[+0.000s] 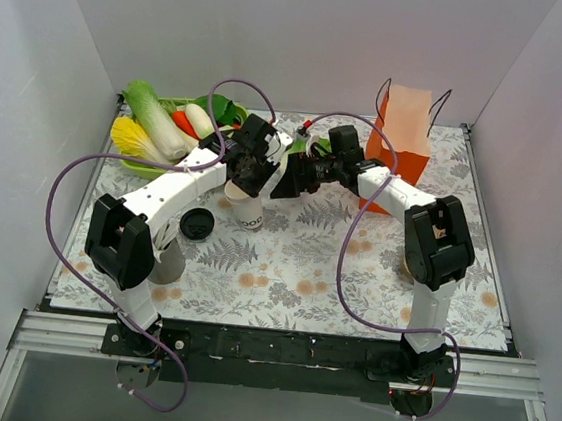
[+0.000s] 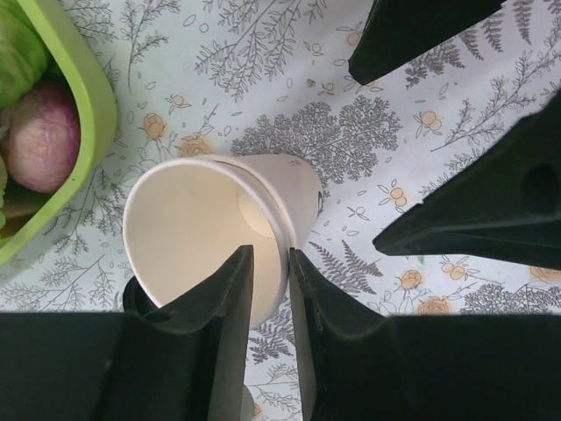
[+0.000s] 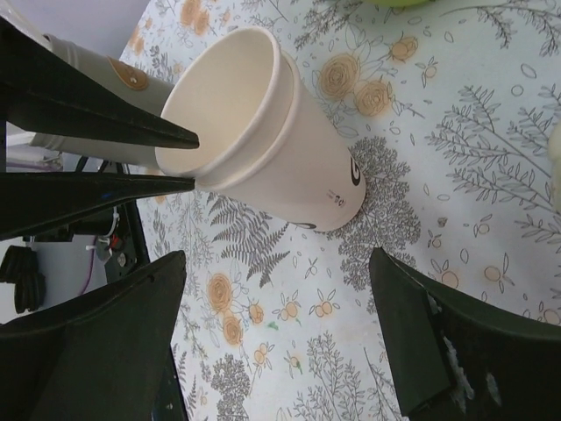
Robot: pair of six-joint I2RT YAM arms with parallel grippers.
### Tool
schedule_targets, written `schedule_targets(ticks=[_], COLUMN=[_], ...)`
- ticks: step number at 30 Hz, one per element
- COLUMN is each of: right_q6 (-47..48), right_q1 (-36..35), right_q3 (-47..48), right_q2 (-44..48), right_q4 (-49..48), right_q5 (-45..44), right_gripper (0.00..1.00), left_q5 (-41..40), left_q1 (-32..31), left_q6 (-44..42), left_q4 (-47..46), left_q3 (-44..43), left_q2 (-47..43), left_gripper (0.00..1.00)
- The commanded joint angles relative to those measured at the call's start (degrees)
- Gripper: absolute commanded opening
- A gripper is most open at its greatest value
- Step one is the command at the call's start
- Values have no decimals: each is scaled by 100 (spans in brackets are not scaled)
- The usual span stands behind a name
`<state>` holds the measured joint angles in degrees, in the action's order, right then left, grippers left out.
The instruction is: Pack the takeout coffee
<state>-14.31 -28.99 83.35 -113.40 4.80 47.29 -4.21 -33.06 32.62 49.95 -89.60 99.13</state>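
At far left, the green tray (image 1: 137, 166) held vegetables (image 1: 159, 122). The loose black lid (image 1: 196, 225) lay flat on the mat (image 1: 286, 261), just left of the open white paper cup (image 3: 298, 158). The left gripper (image 2: 270, 254) straddled that cup's bare rim, one finger inside the mouth and one outside; clamping could not be confirmed. The right gripper (image 3: 276, 256) was spread wide, near the cup without contact. The orange paper bag (image 1: 400, 148) stood upright at far right. A lidded takeout coffee could not be identified in any view.
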Motion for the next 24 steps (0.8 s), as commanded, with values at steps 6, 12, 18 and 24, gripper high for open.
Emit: schedule_targets(ticks=[6, 12, 18, 24], right_q6=[323, 358, 122, -371], right_q1=[8, 8, -54, -80], right_q3=[-460, -627, -715, -663], right_q2=[644, 794, 759, 460], right_q4=[118, 109, -40, -286], right_q5=[18, 35, -44, 8], right_gripper=[93, 93, 94, 95], left_q5=[649, 842, 851, 860], left_q1=[19, 19, 19, 19], left_q6=[16, 16, 7, 25], left_q4=[304, 401, 410, 454], left_q3=[92, 171, 224, 92], left_q2=[-140, -184, -158, -166], left_gripper=[17, 12, 8, 0])
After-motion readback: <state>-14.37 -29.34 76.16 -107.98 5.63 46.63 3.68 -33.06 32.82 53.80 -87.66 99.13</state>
